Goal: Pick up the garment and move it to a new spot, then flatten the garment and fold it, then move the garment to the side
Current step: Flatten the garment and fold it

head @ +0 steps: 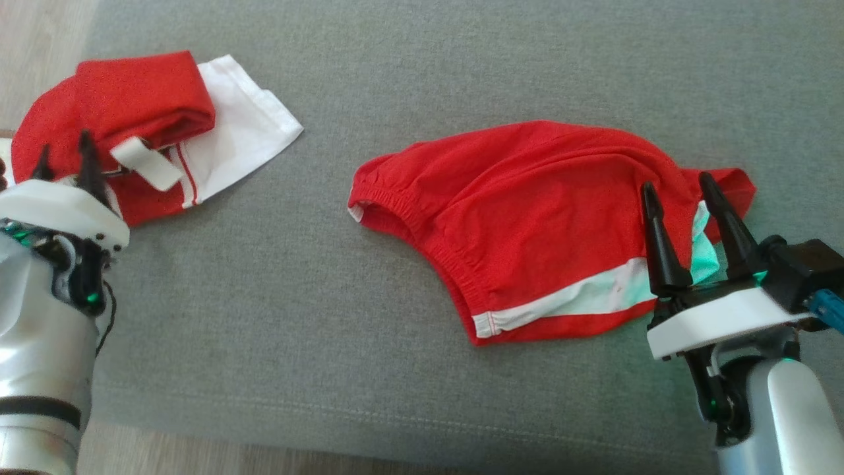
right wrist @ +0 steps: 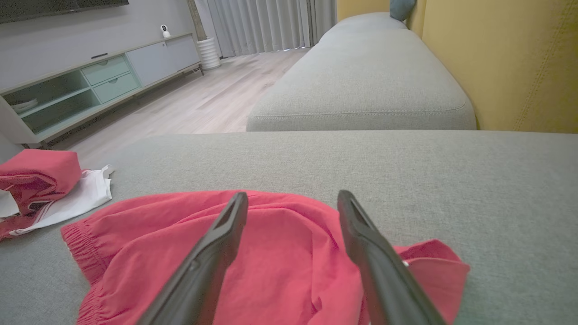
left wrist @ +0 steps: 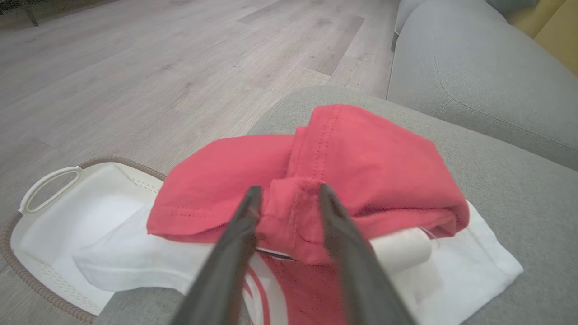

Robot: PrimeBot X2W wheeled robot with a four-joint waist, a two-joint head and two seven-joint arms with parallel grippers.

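A folded red and white garment [head: 132, 105] lies at the far left of the grey sofa cushion [head: 395, 66]. My left gripper [head: 64, 152] sits at its near edge. In the left wrist view this gripper [left wrist: 289, 192] is open, with a ridge of the garment's red cloth [left wrist: 370, 167] standing between its fingers. A second red garment [head: 527, 218], shorts with an elastic hem and a white stripe, lies spread out right of centre. My right gripper [head: 678, 185] hovers open over its right end. The right wrist view shows that gripper [right wrist: 293, 196] empty above the shorts [right wrist: 280, 253].
A white basket [left wrist: 67, 212] stands on the wooden floor just past the cushion's left end. The yellow backrest [right wrist: 519, 63] stands at the far right, and another grey cushion [right wrist: 361, 85] lies beyond. The cushion's front edge [head: 395, 429] is close to me.
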